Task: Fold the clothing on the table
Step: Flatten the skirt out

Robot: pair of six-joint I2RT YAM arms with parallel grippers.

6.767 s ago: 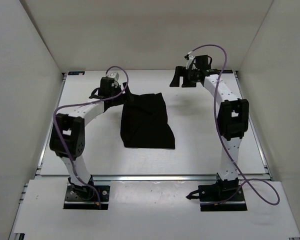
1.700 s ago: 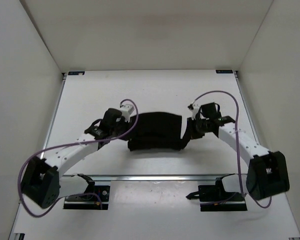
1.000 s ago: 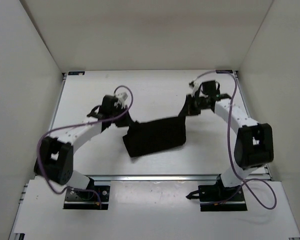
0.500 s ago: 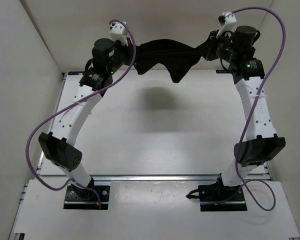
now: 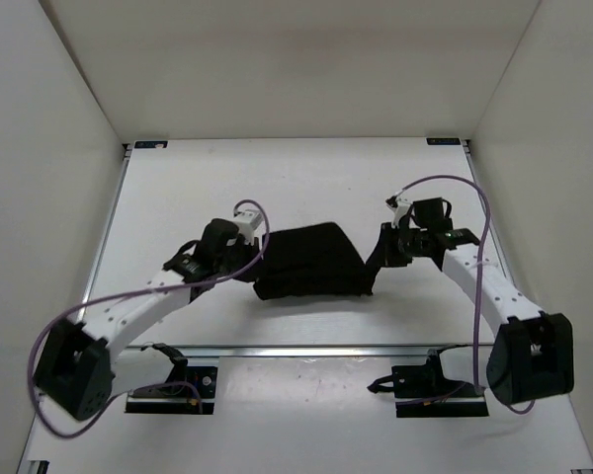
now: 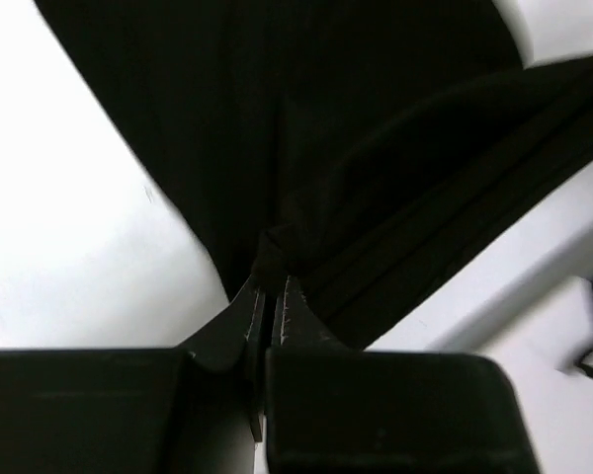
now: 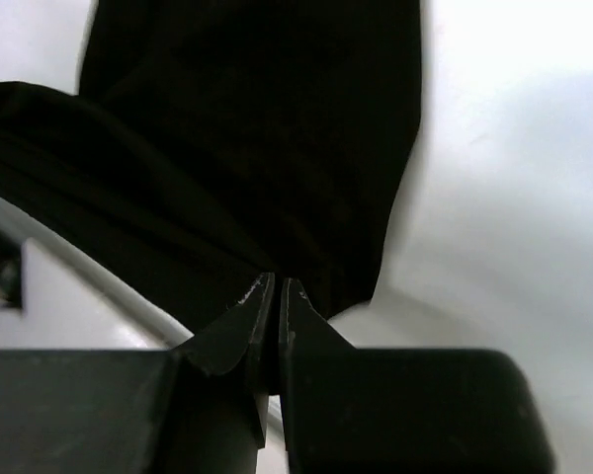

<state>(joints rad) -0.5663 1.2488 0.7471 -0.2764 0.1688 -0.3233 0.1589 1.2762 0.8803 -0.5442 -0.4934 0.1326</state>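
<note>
Two clenched grips stretch the black garment (image 5: 311,262) — left gripper (image 6: 272,288) at one end, right gripper (image 7: 278,286) opposite — over the table (image 5: 277,178).

Top camera: high at near edge, looks down over whole table (image 5: 277,178). Wrist cameras: very close, facing out past own jaws. All share the clothing (image 5: 311,262).

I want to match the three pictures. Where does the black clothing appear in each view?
Top external: the clothing is at the centre, slightly below the middle.
Left wrist: the clothing fills the upper middle and right, running down into the shut jaws.
Right wrist: the clothing fills the upper left and middle, ending at the shut jaws.
Shared landmark: the white table, visible beside the fabric in every view.
</note>
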